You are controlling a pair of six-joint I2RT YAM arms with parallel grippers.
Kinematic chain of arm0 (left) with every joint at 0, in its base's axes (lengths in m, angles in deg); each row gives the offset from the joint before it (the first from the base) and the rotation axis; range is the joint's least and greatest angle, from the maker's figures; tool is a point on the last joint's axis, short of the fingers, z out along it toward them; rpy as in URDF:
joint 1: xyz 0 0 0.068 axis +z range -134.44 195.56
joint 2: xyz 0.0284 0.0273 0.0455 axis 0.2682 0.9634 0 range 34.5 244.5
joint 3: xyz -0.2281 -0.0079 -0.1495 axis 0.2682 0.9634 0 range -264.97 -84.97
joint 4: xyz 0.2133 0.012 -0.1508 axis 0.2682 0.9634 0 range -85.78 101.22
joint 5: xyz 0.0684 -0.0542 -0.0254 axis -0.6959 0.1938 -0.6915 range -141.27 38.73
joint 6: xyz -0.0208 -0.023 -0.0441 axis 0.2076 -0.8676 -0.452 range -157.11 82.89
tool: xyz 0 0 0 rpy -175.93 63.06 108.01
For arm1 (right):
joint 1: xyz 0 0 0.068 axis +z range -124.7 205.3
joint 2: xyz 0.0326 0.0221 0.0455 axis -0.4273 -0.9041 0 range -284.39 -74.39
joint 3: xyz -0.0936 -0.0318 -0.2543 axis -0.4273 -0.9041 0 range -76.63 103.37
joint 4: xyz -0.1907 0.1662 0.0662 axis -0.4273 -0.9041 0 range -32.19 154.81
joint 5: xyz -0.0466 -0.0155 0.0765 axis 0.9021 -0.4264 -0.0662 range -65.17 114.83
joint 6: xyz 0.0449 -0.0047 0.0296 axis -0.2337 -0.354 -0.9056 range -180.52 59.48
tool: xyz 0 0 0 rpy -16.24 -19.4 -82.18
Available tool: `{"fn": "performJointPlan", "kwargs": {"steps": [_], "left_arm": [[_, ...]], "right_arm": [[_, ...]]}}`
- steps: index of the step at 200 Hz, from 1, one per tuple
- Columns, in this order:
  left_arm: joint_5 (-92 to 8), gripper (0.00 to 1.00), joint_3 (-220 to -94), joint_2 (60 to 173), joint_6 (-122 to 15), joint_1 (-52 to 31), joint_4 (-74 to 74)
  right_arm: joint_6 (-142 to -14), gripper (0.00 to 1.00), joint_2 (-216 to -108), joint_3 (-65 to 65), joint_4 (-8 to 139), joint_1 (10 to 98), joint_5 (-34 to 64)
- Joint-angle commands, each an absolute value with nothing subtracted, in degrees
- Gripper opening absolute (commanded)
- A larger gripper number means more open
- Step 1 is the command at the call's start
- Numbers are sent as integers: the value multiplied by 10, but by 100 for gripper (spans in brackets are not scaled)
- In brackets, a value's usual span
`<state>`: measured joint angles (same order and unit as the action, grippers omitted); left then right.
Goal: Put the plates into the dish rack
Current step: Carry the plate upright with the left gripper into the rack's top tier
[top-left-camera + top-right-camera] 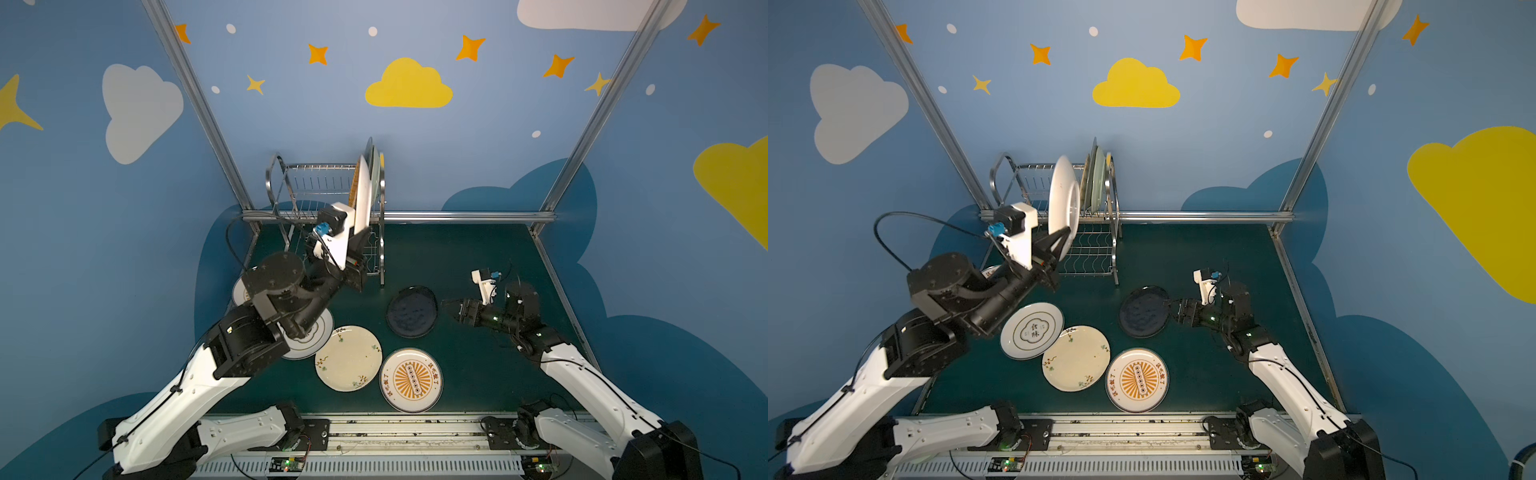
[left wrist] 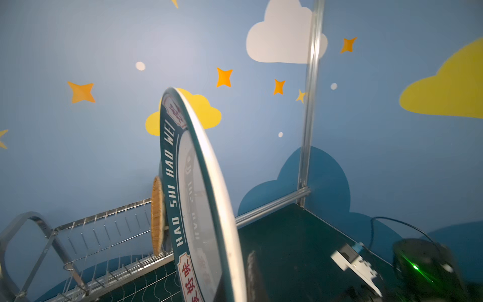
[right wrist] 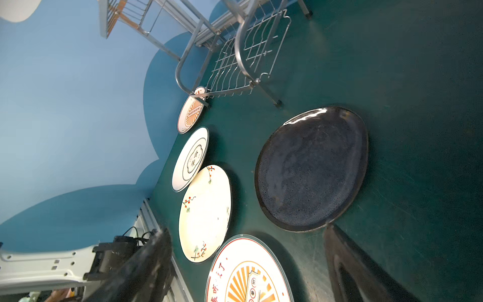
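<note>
Progress check: left fingers (image 1: 1057, 241) clamp the teal-rimmed plate (image 1: 1064, 195) upright at the dish rack's (image 1: 1034, 167) upper tier, at the tabletop's (image 1: 478, 257) back edge, beside the racked plates (image 1: 1099, 178) already standing there. Five lie flat yet: black plate (image 1: 412, 311), cream floral plate (image 1: 348, 358), cloud-emblem plate (image 1: 1032, 330), front sunburst plate (image 1: 410, 380), and rear sunburst plate (image 3: 190, 111) by the rack's foot. Right fingers (image 3: 337, 245) gape empty at the black plate's rim. Under halfway, I'd judge.

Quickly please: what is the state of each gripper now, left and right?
Left gripper: jaws closed on the teal-rimmed white plate, held on edge at the dish rack.
Right gripper: jaws open, holding nothing, beside the black plate.
</note>
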<state>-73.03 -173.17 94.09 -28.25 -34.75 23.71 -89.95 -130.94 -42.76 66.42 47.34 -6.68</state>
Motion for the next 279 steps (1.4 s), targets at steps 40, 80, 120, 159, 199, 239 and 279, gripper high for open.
{"fn": "performJointPlan", "kwargs": {"steps": [40, 80, 120, 159, 199, 239, 279], "left_arm": [[-557, 4, -1833, 1014, -347, -153, 217], [-430, 4, -1855, 1071, -410, -16, 180], [-342, 4, -1863, 1135, -441, 51, 114], [-292, 4, -1897, 1202, -431, 77, 88], [-268, 4, -1941, 1256, -410, 83, 98], [-260, 4, -1960, 1286, -392, 84, 117], [-275, 4, -1969, 1313, -373, 84, 128]], "right_arm": [[-850, 89, -1250, -452, 689, 529, -36], [-782, 89, -1182, -474, 684, 586, -32], [-764, 91, -1132, -495, 664, 614, 6], [-780, 91, -1120, -519, 681, 625, 20], [-790, 91, -1131, -520, 681, 635, 28], [-792, 91, -1132, -515, 674, 641, 34], [-804, 91, -1131, -517, 671, 645, 38]]}}
